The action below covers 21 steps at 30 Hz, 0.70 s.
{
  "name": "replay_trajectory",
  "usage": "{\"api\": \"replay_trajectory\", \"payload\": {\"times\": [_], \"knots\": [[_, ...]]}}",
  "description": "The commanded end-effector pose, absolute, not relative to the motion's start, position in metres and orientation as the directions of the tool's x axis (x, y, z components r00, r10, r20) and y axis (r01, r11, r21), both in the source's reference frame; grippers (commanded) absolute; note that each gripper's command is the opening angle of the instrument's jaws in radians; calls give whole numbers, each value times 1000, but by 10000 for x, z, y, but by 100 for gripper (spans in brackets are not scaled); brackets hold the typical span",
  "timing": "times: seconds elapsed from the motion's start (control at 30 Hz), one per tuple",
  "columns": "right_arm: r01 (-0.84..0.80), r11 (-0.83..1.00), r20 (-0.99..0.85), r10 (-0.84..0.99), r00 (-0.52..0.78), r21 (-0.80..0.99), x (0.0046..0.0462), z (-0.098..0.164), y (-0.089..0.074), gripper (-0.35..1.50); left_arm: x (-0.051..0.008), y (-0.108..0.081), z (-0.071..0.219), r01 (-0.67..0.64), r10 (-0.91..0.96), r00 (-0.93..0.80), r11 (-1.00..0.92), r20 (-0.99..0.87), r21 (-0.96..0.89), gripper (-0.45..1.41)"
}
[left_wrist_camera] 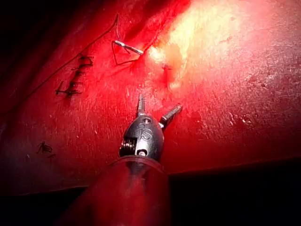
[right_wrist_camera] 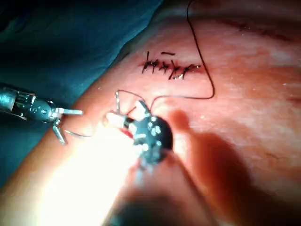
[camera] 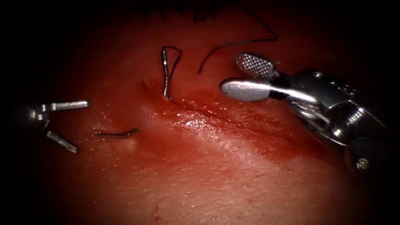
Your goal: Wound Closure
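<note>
Needle stuck in the tissue, both tools empty
The needle (camera: pixel 165 77) stands in the cut (camera: pixel 216 114) (thread (camera: pixel 237 41) trailing); left tool (camera: pixel 66 125) and right tool (camera: pixel 239 77) gape apart.

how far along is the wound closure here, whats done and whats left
Done: a row of dark stitches already closes one stretch of the tissue. In hand: the needle stands in the tissue at the cut, thread trailing; the left tool and right tool are both open, holding nothing. Left: the cut beside the needle lies unstitched.
</note>
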State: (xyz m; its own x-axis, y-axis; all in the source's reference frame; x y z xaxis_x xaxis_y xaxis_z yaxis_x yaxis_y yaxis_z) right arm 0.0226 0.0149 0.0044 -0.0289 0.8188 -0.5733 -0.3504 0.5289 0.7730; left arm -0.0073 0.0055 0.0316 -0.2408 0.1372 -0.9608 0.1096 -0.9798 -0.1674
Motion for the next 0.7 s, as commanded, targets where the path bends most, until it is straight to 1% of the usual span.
{"api": "replay_trajectory", "payload": {"times": [0.03,0.07,0.13,0.2,0.23,0.37,0.4,0.47,0.5,0.7], "knots": [[-347,529,-572,820,-28,774,232,50,147,113,-84,48,328,117,129,-239,-980,-962,-160,79],[-347,529,-573,819,-27,774,232,50,147,111,-86,46,331,119,125,-238,-980,-963,-157,79],[-348,530,-573,819,-28,774,232,51,146,111,-97,43,337,105,123,-203,-984,-971,-146,71],[-344,533,-575,818,-27,773,234,53,145,109,-109,42,338,84,128,-141,-987,-982,-140,56],[-345,535,-578,816,-27,771,236,57,143,108,-117,42,338,78,129,-121,-987,-984,-139,44],[-341,544,-587,809,-28,767,241,66,139,108,-129,39,336,81,129,-98,-987,-987,-137,34],[-342,546,-589,808,-28,765,242,68,138,108,-131,39,336,80,130,-85,-987,-988,-136,27],[-341,555,-597,802,-25,759,244,74,136,108,-133,39,334,78,126,-65,-988,-990,-131,24],[-339,559,-600,799,-24,757,245,77,135,108,-134,41,331,72,131,-41,-988,-991,-133,17],[-338,560,-602,798,-24,756,246,85,132,106,-138,48,316,35,149,26,-988,-988,-148,17]]}}
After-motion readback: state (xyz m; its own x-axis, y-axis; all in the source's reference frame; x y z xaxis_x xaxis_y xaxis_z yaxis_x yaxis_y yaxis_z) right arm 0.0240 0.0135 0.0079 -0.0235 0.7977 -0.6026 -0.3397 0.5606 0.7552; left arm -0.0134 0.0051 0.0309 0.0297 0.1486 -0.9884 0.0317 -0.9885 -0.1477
